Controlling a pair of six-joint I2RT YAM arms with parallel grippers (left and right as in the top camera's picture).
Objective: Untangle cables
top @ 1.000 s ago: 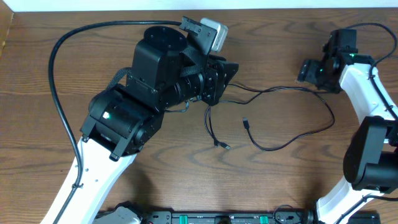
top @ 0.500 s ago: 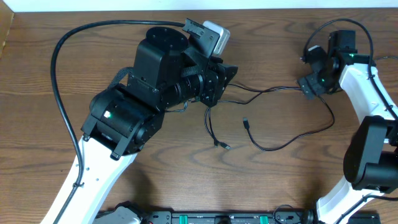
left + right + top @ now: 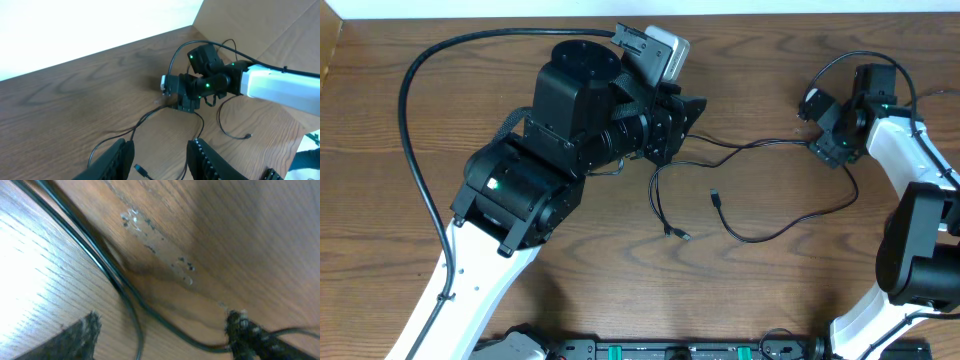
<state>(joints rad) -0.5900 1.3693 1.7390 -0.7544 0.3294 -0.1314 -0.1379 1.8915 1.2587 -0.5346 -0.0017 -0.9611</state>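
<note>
Loosely, the thin black cables (image 3: 757, 240) sprawl on the wooden table (image 3: 770, 300) between the two arms, with one strand running from under the left gripper (image 3: 160, 160) across to the right gripper (image 3: 823, 130). The left fingers stand partly apart above a small plug (image 3: 140, 170), clasping nothing. The right jaws gape wide, with a strand lying on the wood between them.

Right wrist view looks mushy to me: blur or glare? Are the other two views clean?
Right wrist: both; very close, soft focus throughout, glare bleaching the table at left, yet the black cable is traceable. Left wrist: sharp; only the background beyond the table is blown out white. Overhead: evenly lit, crisp, thin cables clear against the table.
</note>
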